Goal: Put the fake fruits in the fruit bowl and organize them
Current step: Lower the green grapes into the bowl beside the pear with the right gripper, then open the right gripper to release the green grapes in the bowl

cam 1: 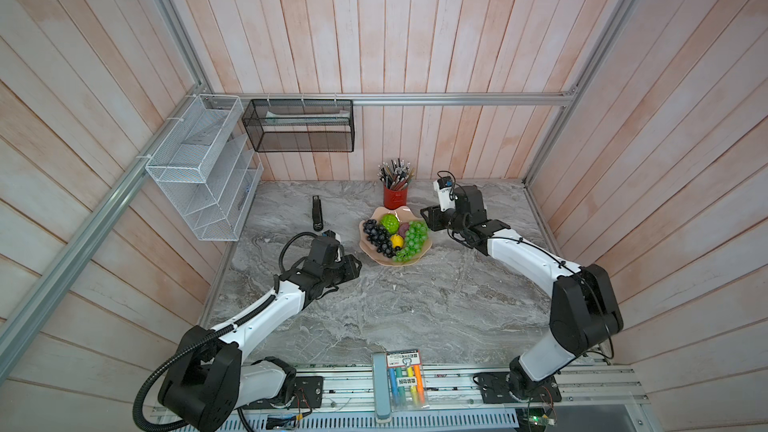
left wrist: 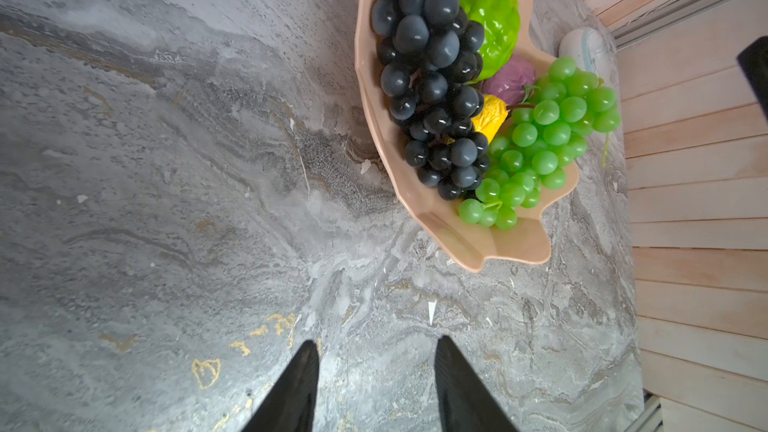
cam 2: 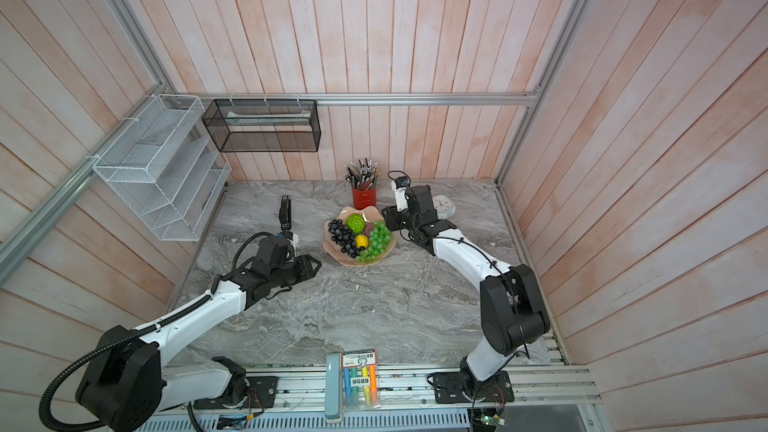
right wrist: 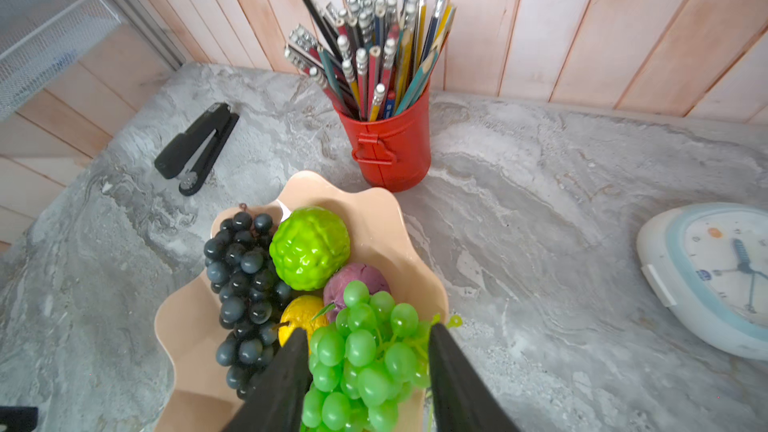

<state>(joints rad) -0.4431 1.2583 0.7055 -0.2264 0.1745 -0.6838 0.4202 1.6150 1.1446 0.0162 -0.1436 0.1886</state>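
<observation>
Fruits all lie inside the fruit bowl (right wrist: 374, 218), a glossy salmon dish with a scalloped rim. The dark grape bunch (right wrist: 245, 284) and green grape bunch (right wrist: 365, 351) drape along opposite sides. The bumpy lime-green fruit (right wrist: 309, 247), yellow fruit (right wrist: 297, 317) and purple fruit (right wrist: 357, 278) sit wedged between them, which I judge stops them rolling. My right hand (right wrist: 368, 329) stands apart over the green bunch, gripping nothing. My left hand (left wrist: 376, 342), also apart, hovers over bare marbled tabletop (left wrist: 166, 160).

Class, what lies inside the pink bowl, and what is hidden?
Inside the pink bowl: dark grapes, green grapes, a bumpy green fruit, a yellow fruit and a purple fruit. The grapes partly cover the last two; anything beneath is hidden.
</observation>
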